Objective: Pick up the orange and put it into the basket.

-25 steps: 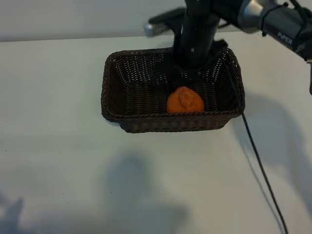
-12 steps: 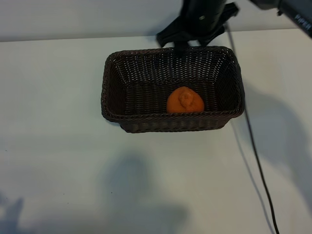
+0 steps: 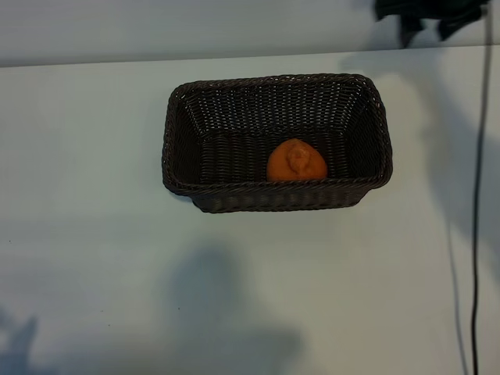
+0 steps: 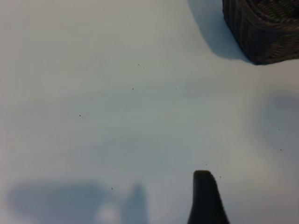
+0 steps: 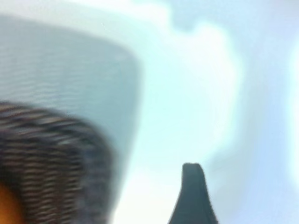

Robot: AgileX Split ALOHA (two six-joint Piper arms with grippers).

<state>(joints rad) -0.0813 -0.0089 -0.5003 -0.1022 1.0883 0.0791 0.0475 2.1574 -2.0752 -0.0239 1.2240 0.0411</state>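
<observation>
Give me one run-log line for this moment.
orange: in basket | right gripper: open, empty, beyond basket's far right corner | left gripper: open, empty

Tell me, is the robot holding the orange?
No, nothing is held. The orange lies loose in the basket; the right gripper is away beyond it with open jaws.

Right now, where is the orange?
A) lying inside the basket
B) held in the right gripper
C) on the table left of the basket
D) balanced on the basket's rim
A: the orange lies on the floor of the basket, against its near wall, with no gripper touching it.
</observation>
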